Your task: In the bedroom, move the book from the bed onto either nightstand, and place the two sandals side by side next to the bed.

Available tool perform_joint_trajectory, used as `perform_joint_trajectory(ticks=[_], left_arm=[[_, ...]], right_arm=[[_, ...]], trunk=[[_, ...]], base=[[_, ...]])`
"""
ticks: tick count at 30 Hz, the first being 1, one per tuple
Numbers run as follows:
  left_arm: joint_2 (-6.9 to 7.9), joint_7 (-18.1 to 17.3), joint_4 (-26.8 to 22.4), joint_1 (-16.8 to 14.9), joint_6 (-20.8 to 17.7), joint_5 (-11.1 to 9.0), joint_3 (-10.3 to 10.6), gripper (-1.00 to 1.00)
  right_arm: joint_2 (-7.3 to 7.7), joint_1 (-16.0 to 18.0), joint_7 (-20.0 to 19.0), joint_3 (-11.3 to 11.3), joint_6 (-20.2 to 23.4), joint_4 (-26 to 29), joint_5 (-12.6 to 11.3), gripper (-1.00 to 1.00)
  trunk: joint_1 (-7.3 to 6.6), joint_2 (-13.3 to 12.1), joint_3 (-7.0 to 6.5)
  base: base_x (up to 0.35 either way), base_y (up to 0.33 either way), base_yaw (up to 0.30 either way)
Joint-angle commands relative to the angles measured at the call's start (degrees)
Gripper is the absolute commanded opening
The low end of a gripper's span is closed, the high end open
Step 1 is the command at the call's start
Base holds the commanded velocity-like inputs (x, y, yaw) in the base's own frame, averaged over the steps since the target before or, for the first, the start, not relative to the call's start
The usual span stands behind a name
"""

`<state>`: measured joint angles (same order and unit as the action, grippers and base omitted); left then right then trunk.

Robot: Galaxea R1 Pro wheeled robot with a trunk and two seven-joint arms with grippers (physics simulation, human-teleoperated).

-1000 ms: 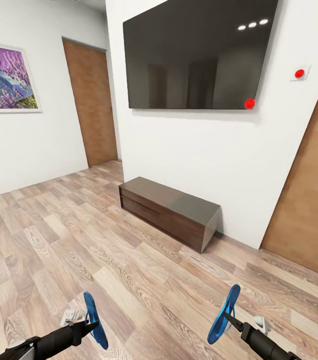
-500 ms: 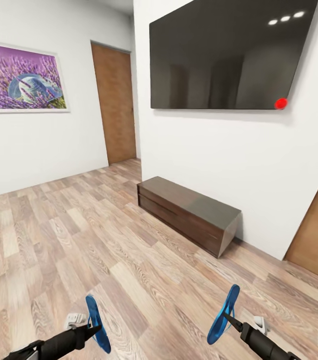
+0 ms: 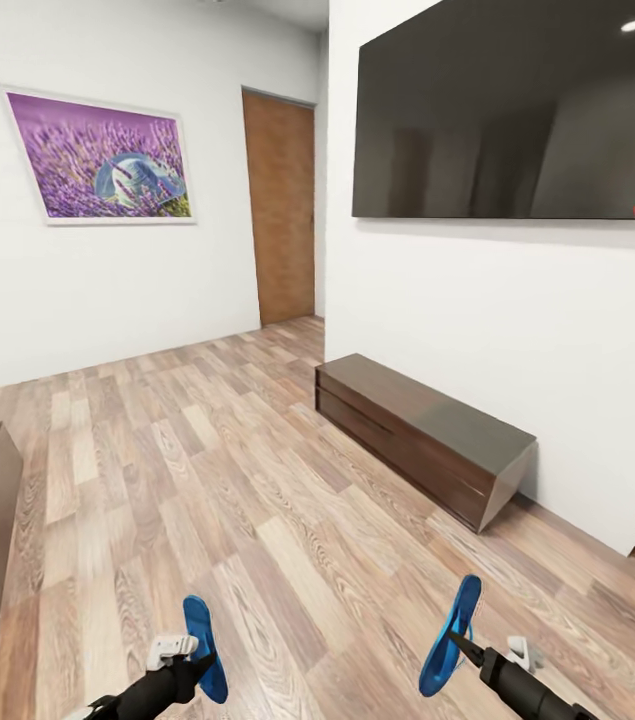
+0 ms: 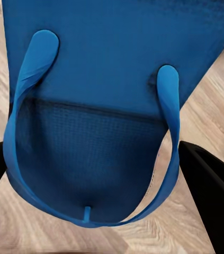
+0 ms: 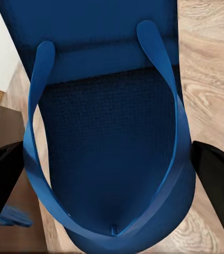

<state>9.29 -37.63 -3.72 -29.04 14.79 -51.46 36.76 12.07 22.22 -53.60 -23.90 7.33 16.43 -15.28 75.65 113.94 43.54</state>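
Both arms cut off at frame edge, left tool (image 3: 197, 665) clamped on bright blue flat-soled flip-flop (image 3: 205, 647), right tool (image 3: 462, 647) clamped on its matching blue sandal (image 3: 450, 637), Y-straps facing wrist cameras

A bedroom with white walls and a wood-plank floor (image 3: 207, 480). The left tool (image 3: 189, 668) gripped a blue sandal (image 3: 205, 646) upright; the right tool (image 3: 467, 648) gripped the other sandal (image 3: 451, 636). Ahead, a long dark bench (image 3: 422, 435) stood under a wall-mounted black screen (image 3: 517, 120), near a lavender picture (image 3: 97, 155) and a brown door (image 3: 279, 210).

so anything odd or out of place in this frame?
Nothing damaged or spilled. Only oddity: both sandals are off the floor, one held upright in the left gripper, one in the right gripper, above bare wood floor.
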Motion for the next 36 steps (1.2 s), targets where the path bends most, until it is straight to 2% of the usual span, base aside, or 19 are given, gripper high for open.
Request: perform_joint_trajectory(ticks=[1, 8, 13, 16, 19, 30, 36], left_arm=[[-0.04, 0.0, 0.1, -0.1, 0.4, -0.3, 0.5, -1.00], [-0.13, 0.2, 0.1, -0.1, 0.5, -0.3, 0.5, -1.00], [-0.15, 0.1, 0.0, -0.1, 0.5, -0.2, 0.5, -1.00], [-0.15, 0.1, 0.0, -0.1, 0.5, -0.3, 0.5, -1.00], [-0.15, 0.1, 0.0, -0.1, 0.5, -0.3, 0.5, -1.00], [-0.15, 0.1, 0.0, -0.1, 0.5, -0.3, 0.5, -1.00], [-0.31, 0.1, 0.0, -0.1, 0.5, -0.3, 0.6, -1.00]], right_arm=[[0.00, 0.0, 0.0, -0.1, 0.6, 0.0, -0.5, -1.00], [-0.01, 0.0, 2.1, -0.1, 0.6, 0.0, -0.5, -1.00], [-0.09, 0.0, 14.1, -0.1, -1.3, 0.1, -0.5, -1.00], [-0.26, 0.0, 16.8, 0.0, -1.8, 0.1, -0.4, -1.00], [-0.36, 0.0, 17.9, 0.0, -2.0, 0.1, -0.4, -1.00], [-0.38, 0.0, 17.8, 0.0, -2.0, 0.1, -0.3, -1.00], [-0.38, 0.0, 17.7, 0.0, -2.0, 0.1, -0.3, -1.00]], trunk=[[-0.01, 0.0, 0.05], [-0.01, 0.0, 0.05], [-0.01, 0.0, 0.05], [-0.01, 0.0, 0.05], [-0.01, 0.0, 0.05], [-0.01, 0.0, 0.05], [-0.01, 0.0, 0.05]], base=[[0.000, 0.000, 0.293], [0.000, 0.000, 0.292], [0.000, 0.000, 0.280], [0.000, 0.000, 0.249], [0.000, 0.000, 0.238], [0.000, 0.000, 0.227], [0.000, 0.000, 0.050]])
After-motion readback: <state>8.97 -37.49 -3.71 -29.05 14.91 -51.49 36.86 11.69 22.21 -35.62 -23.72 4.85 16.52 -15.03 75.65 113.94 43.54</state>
